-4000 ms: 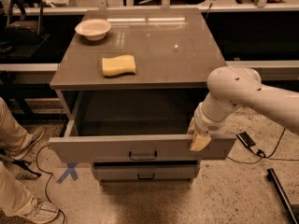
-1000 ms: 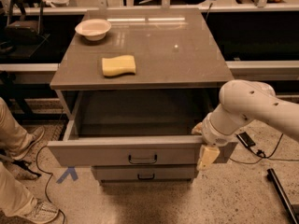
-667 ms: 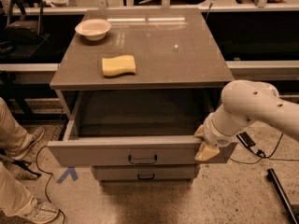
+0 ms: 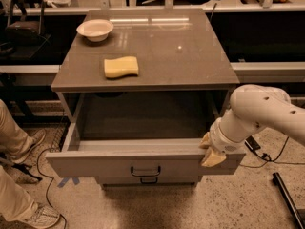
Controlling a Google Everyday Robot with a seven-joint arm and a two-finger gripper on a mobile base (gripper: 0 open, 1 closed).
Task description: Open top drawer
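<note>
Speckled floor [image 4: 190, 209], dark benches behind the cabinet [image 4: 181, 56]. The cabinet's grey top carries a bowl [image 4: 95, 29] at its back left corner. A sponge [image 4: 121, 67] lies left of centre, nearer the front edge. Both sit in from the edges.

The top drawer [image 4: 109, 165] stands well out from the cabinet's front, box open and dark inside, front panel parallel to the cabinet's front edge. Its handle [image 4: 145, 171] is at the panel's centre. A second handle [image 4: 148, 180] shows just under it, on the drawer below, which sits close in to the cabinet.

My gripper [image 4: 212, 150] is at the cabinet's front right, on the right end of the drawer front at its top edge, touching it. It's clamped on, not just resting. My arm [image 4: 267, 113] runs off to the cabinet's right.

Left of the cabinet are a person's leg [image 4: 12, 132] and shoe [image 4: 40, 217], near the drawer's left corner but apart from it, plus a cable [image 4: 50, 190]. A blue tape cross [image 4: 69, 181] is on the floor under that corner. Bare floor shows in front of the drawer. A dark bar [image 4: 288, 199] lies on the floor at the cabinet's front right.
</note>
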